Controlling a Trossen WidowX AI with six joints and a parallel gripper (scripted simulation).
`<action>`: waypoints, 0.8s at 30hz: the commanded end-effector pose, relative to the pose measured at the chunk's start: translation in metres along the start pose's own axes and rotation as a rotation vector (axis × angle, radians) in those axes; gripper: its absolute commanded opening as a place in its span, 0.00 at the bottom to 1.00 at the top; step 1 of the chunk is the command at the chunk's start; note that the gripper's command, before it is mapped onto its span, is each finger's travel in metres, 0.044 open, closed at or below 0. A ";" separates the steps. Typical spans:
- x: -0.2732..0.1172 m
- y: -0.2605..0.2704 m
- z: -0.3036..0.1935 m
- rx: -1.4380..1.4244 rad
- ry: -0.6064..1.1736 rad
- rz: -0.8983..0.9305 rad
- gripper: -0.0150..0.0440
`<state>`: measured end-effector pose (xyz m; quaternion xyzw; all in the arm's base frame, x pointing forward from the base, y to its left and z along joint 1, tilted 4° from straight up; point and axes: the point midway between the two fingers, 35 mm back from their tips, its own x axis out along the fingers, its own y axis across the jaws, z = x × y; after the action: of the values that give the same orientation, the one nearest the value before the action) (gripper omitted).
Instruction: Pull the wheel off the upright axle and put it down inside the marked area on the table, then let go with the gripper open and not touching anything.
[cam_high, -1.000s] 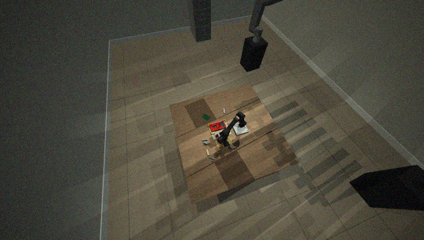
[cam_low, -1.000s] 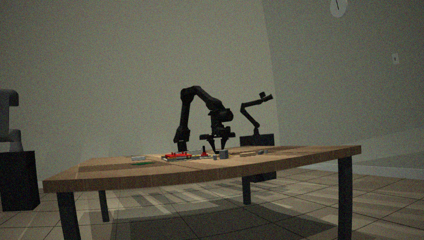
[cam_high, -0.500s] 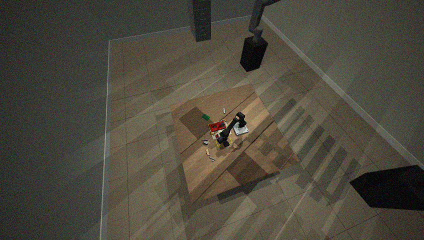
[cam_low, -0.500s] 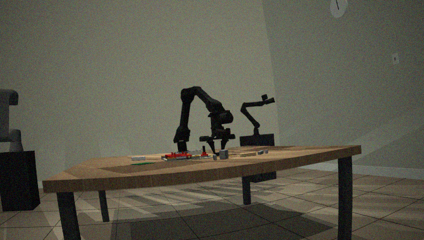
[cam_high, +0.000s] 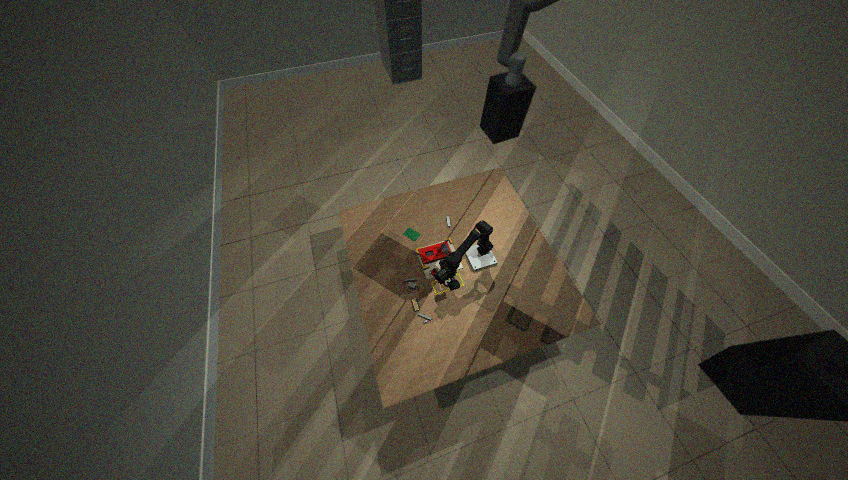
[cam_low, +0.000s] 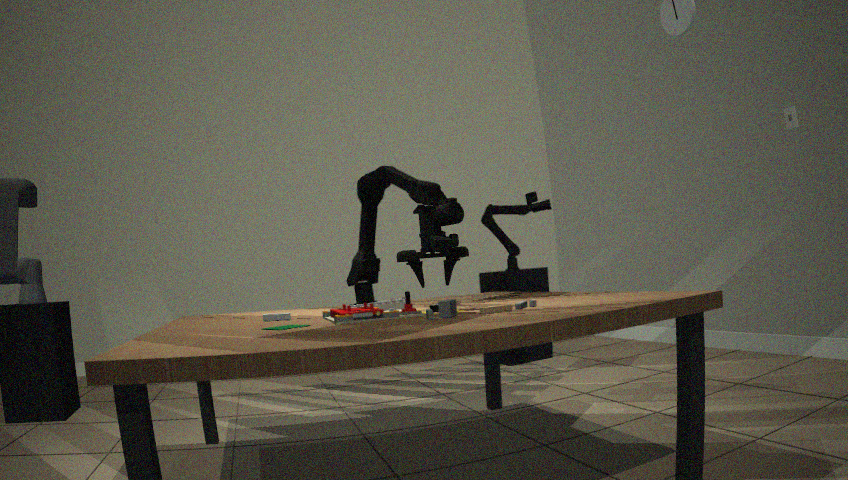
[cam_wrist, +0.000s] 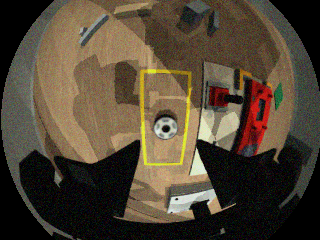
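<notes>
The wheel, grey with a dark hub, shows in the wrist view inside the yellow outline of the marked area, near its middle and lower half. It is clear of the yellow lines; it looks flat on the table. My gripper is open and empty, with its fingertips well above the table and apart from the wheel. The upright black axle stands bare on its red block, to the right of the outline in the wrist view. In the top view the arm hides the wheel.
A red part lies beyond the axle. A green plate lies farther out. A grey block, a tan block and a grey bar lie past the outline's far end.
</notes>
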<state>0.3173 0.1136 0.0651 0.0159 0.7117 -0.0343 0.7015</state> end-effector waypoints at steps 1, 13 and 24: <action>-0.012 -0.008 -0.019 0.000 0.009 -0.003 0.94; -0.049 -0.036 -0.081 0.001 0.019 -0.005 1.00; -0.049 -0.036 -0.081 0.001 0.019 -0.005 1.00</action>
<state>0.2367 0.0853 0.1169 0.0130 0.7164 -0.0357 0.6966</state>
